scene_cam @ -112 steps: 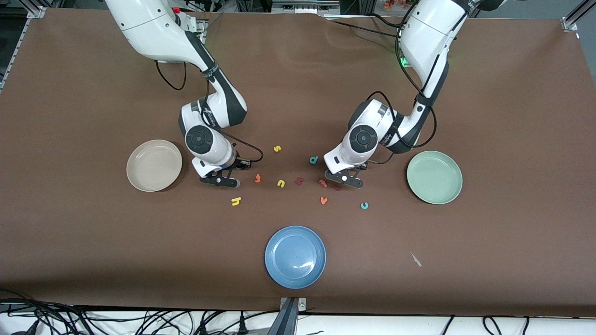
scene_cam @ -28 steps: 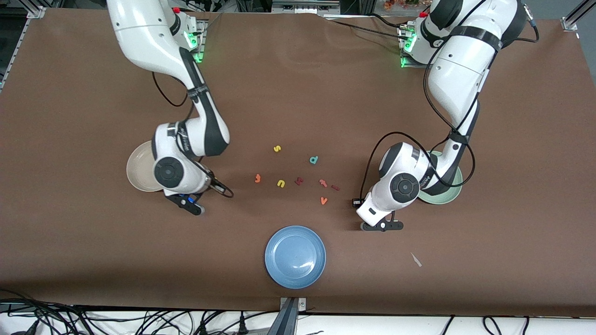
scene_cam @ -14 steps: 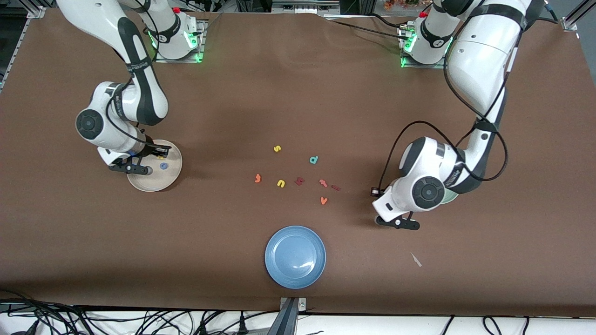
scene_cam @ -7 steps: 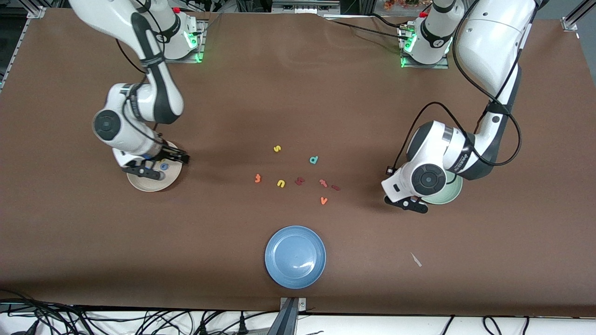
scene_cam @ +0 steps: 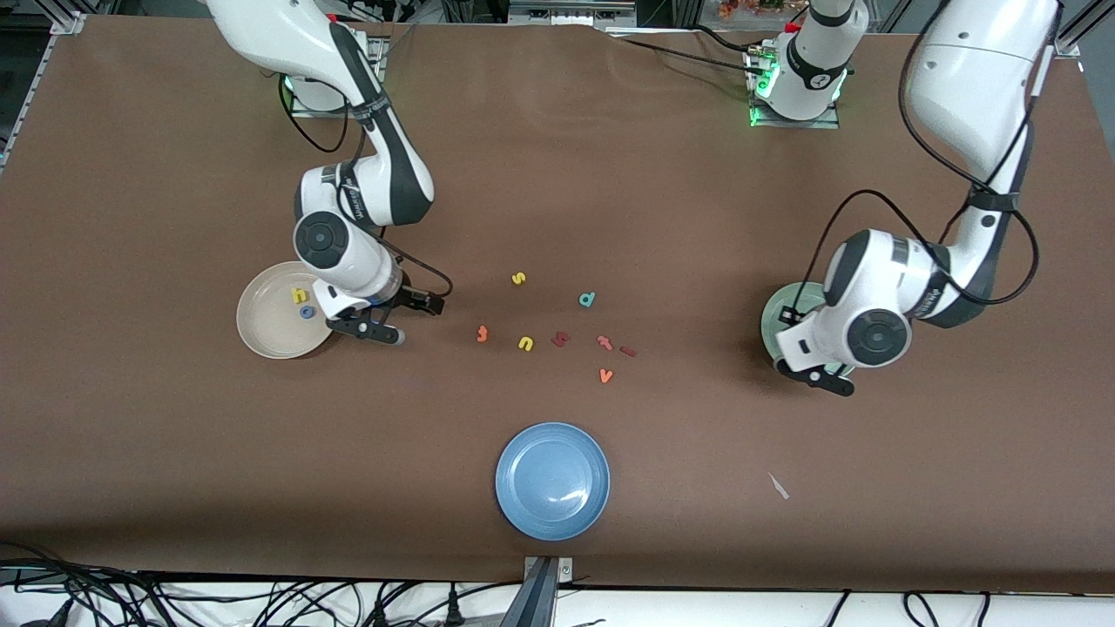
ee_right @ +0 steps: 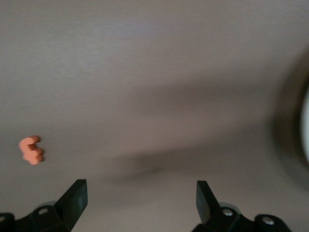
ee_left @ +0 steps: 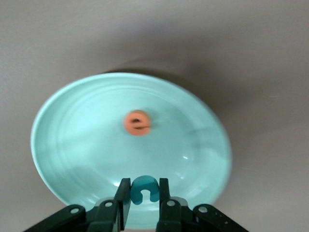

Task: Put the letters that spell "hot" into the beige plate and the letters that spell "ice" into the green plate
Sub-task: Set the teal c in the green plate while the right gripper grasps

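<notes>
Here your left hand (ee_left: pixel 141 205), clenched on the tiny teal foam "c" (ee_left: pixel 144 188), hangs over the rim of the round pale mint-green plate (ee_left: pixel 72 159); the orange foam "e" (ee_left: pixel 137 122) already lies inside. Next, release it over the plate's middle. Your right hand (ee_right: pixel 141 198), released and empty, is over the desk (scene_cam: pixel 174 453) beside the round cream-beige plate (scene_cam: pixel 261 335), which holds the yellow "h" (scene_cam: pixel 299 296) and blue ring-shaped "o" (scene_cam: pixel 306 312); the orange "t" (ee_right: pixel 31 150) lies nearby.

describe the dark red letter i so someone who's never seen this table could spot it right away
Start at the loose cluster of foam letters in the middle of the brown table, between the beige plate and the green plate. The dark red "i" lies at its green-plate end. It is a plain short bar; its neighbours are curved or branched.
</notes>
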`<state>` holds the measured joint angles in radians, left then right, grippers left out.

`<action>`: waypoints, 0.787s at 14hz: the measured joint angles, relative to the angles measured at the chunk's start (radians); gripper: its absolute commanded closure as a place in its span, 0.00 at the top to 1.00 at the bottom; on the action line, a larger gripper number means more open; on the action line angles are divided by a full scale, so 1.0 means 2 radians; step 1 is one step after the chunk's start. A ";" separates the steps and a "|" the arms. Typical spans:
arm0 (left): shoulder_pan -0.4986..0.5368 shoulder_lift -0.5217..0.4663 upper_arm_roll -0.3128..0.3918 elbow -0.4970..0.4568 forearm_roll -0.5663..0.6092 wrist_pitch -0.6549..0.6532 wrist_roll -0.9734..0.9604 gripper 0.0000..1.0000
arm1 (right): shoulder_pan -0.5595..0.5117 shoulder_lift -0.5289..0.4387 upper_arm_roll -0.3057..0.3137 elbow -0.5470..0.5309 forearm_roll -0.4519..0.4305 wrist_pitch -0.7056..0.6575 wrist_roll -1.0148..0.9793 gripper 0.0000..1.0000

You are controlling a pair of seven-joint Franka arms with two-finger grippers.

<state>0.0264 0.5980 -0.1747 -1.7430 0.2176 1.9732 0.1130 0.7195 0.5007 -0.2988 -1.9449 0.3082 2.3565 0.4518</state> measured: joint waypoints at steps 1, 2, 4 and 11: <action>0.014 0.000 0.000 -0.016 0.000 0.024 0.017 0.15 | 0.002 0.006 0.007 0.011 0.000 0.000 0.002 1.00; 0.023 0.000 0.000 -0.032 0.000 0.045 0.026 0.19 | 0.004 0.013 0.014 0.024 0.000 0.000 0.008 1.00; 0.028 -0.001 -0.001 -0.053 0.000 0.068 0.033 0.87 | 0.011 0.029 0.022 0.051 0.000 0.000 0.029 1.00; 0.025 -0.026 -0.025 -0.056 0.000 0.057 0.034 1.00 | 0.026 0.117 0.026 0.142 0.000 -0.001 0.034 0.99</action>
<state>0.0766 0.5460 -0.2244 -1.8549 0.2176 2.0869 0.1803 0.7715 0.7341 -0.2475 -1.6614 0.3079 2.3539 0.5207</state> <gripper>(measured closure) 0.128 0.000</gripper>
